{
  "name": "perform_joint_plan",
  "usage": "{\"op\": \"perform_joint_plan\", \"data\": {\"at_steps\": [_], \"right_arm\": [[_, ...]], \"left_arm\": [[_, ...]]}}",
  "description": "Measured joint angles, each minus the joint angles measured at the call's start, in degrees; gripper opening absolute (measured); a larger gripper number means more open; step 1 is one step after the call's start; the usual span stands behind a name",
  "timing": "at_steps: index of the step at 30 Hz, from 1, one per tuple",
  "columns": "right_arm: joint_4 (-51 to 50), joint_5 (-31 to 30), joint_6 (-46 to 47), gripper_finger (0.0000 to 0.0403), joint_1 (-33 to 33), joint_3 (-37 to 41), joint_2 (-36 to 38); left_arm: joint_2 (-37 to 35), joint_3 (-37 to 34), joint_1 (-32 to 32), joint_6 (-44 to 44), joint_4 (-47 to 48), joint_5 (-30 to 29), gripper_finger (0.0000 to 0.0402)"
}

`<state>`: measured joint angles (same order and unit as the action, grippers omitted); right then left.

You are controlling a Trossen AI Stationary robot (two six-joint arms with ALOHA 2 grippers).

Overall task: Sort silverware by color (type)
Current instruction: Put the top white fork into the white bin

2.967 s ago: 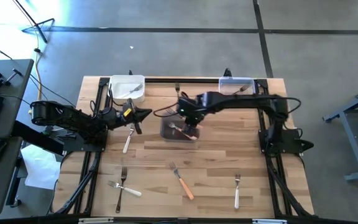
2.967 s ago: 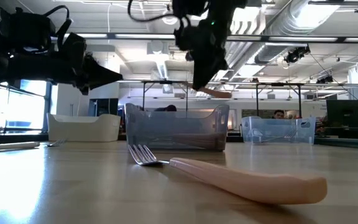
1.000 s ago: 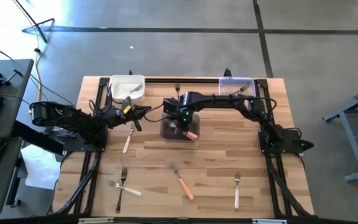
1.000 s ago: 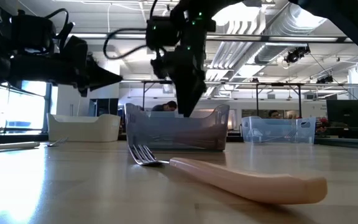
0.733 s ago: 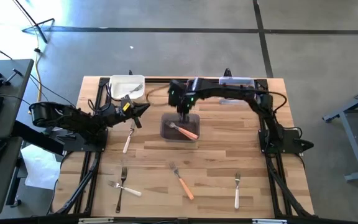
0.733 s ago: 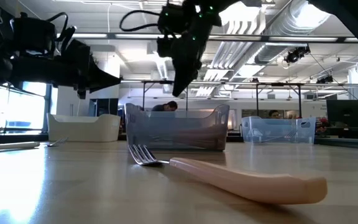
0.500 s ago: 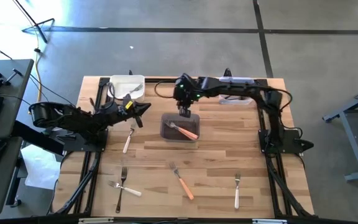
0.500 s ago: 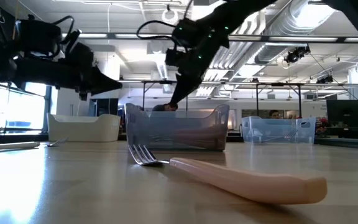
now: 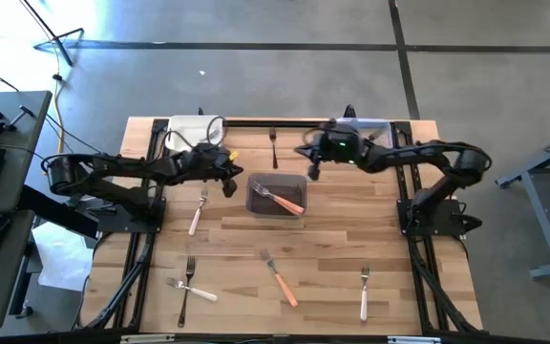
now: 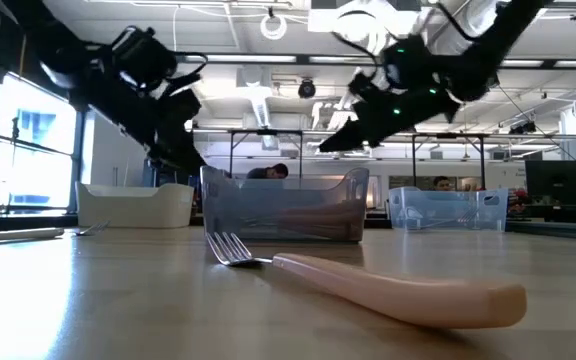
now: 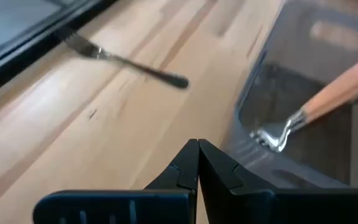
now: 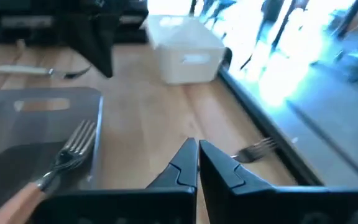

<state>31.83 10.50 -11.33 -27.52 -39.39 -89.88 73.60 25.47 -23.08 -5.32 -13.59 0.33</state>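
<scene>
- Both my grippers hang above the back half of the table [image 9: 227,239], one on each side of the grey tub [image 9: 276,196].
- My left gripper [image 9: 231,184] has its fingers pressed together with nothing between them; it sits just off the tub's left edge.
- My right gripper [image 9: 309,168] is likewise closed and empty, above the bare wood near the tub's back right corner.
- Inside the grey tub lie two orange forks [image 9: 280,199], set on a slant, tines toward the left; my left wrist camera sees their tines resting on the tub floor.
- A dark fork [image 9: 273,144] lies on the wood behind the tub, near the back rail, between my two grippers.
- A white fork [image 9: 198,213] lies on the table to the left of the tub, under my left arm.
- A white tub [image 9: 195,136] stands at the back left, with silverware in it; a clear tub [image 9: 363,132] stands at the back right, partly hidden by my right arm.
- Near the front edge lie two crossed forks [image 9: 188,285] on the left, a third orange fork [image 9: 279,278] in the middle, and another white fork [image 9: 364,292] on the right.
</scene>
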Motion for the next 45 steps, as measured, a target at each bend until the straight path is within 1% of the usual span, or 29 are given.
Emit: {"op": "perform_joint_plan", "data": {"at_steps": [2,6,8,9,12,15,18,20,23,27,32,35,39,45], "right_arm": [[6.24,0.23,0.57,0.0000,-0.57,5.62,2.43],[19.73,2.07,2.17,0.0000,-0.80,15.79,5.34],[26.79,2.26,-0.24,0.0000,-1.33,18.88,5.99],[28.77,2.49,-1.20,0.0000,-2.03,19.76,6.88],[29.59,2.42,1.43,0.0000,-5.08,20.47,9.12],[29.30,4.12,4.43,0.0000,-7.13,20.47,9.56],[29.29,6.34,3.74,0.0000,-7.81,20.45,9.61],[29.29,6.69,3.45,0.0000,-8.04,20.45,9.61],[29.19,6.72,3.73,0.0000,-8.27,20.45,9.59],[28.73,6.78,2.75,0.0000,-8.47,20.43,9.59],[28.20,6.86,2.30,0.0000,-8.52,20.43,9.59],[28.20,6.66,1.98,0.0000,-8.52,20.43,9.59],[28.16,6.64,1.88,0.0000,-8.52,20.41,9.57],[27.27,6.62,1.87,0.0000,-8.52,20.39,9.54]], "left_arm": [[-0.18,3.05,1.47,-0.01,7.11,-2.23,0.0000],[-2.33,8.74,3.90,0.43,25.71,-4.38,0.0000],[-3.78,11.30,5.03,-0.49,33.08,-6.71,0.0000],[-4.90,12.25,5.46,-1.63,36.78,-7.83,0.0000],[-7.41,14.62,6.06,-8.49,45.83,-8.48,0.0000],[-8.86,15.66,6.02,-17.60,55.64,-5.95,0.0000],[-8.95,15.70,7.12,-24.84,64.10,-6.56,0.0009],[-8.60,15.70,7.97,-27.54,68.67,-7.33,0.0022],[-8.25,15.66,8.68,-30.43,71.89,-5.25,0.0048],[-8.23,15.66,9.85,-35.49,72.08,-2.69,0.0090],[-7.75,15.66,11.57,-41.57,72.90,-2.33,0.0143],[-6.31,15.66,12.53,-43.61,72.92,-2.24,0.0167],[-2.98,15.66,13.34,-43.88,72.90,-2.05,0.0186],[3.03,15.66,12.90,-41.79,72.39,-1.80,0.0189]]}}
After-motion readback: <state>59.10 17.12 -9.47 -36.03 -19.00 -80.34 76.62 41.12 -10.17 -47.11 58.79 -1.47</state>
